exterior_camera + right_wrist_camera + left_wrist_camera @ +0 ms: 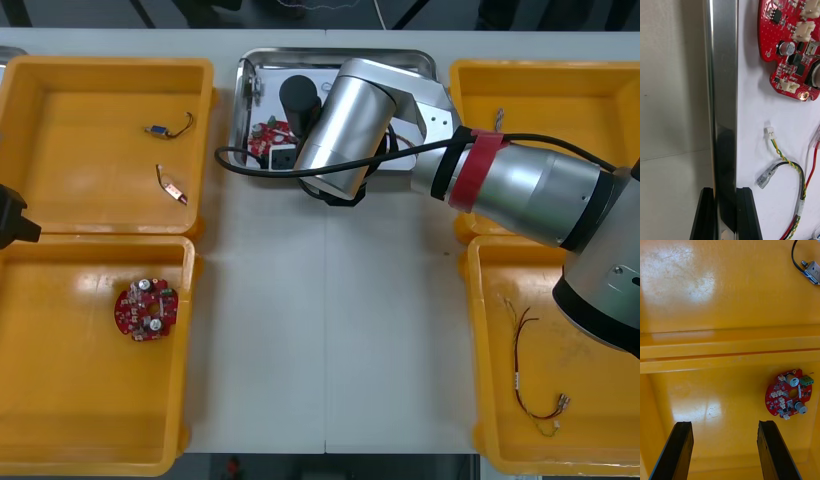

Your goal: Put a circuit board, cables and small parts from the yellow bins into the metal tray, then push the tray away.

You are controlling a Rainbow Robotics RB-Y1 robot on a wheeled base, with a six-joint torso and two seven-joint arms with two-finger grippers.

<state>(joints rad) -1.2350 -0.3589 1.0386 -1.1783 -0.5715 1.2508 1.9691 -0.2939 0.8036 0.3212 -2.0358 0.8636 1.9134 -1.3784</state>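
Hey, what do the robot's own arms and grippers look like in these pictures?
The right arm is made of rounded silver cylinders with black joints. A red band wraps around it and a black cable loops alongside. The left arm shows as a black part. The right gripper and the left gripper both have flat, matt black fingers with squared tips.

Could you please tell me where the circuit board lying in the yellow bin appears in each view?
Front view: the circuit board lies in the near left yellow bin, nearer its inner wall.
Left wrist view: the board sits just past one finger of the open left gripper.
Right wrist view: a different board, in the metal tray whose rim the right gripper clamps.
Shared landmark: the rims dividing the left bins.
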